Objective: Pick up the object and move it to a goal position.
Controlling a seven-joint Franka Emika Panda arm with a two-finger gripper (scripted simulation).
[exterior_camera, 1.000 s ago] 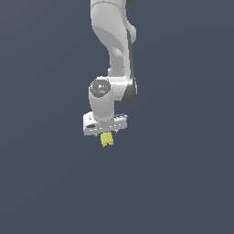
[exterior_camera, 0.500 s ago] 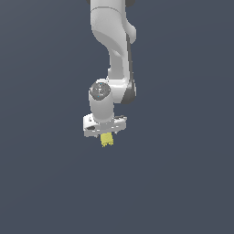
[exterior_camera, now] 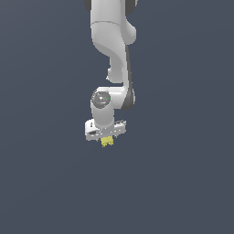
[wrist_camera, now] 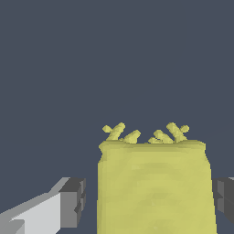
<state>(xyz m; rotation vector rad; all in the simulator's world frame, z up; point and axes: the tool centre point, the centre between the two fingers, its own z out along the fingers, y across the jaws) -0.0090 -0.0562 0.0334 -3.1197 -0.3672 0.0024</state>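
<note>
Plain dark grey-blue backdrop, no surface edge discernible. White arm (exterior_camera: pixel 112 55) hangs from above, top cut off. Gripper (exterior_camera: pixel 107 138) open around object (exterior_camera: pixel 107 142), upper part hidden between fingers (wrist_camera: pixel 73 201); prongs point away from wrist.

One arm (exterior_camera: pixel 112 50), white, jointed. One gripper (exterior_camera: pixel 107 138) at arm's end. Two fingers seen in wrist view: one (wrist_camera: pixel 68 202), other (wrist_camera: pixel 225 197). One pale-yellow object (exterior_camera: pixel 107 142), same piece in wrist view (wrist_camera: pixel 153 187). Prongs on object's far edge: several, about five or six, exact count unclear. Nothing else countable against plain dark backdrop.
</note>
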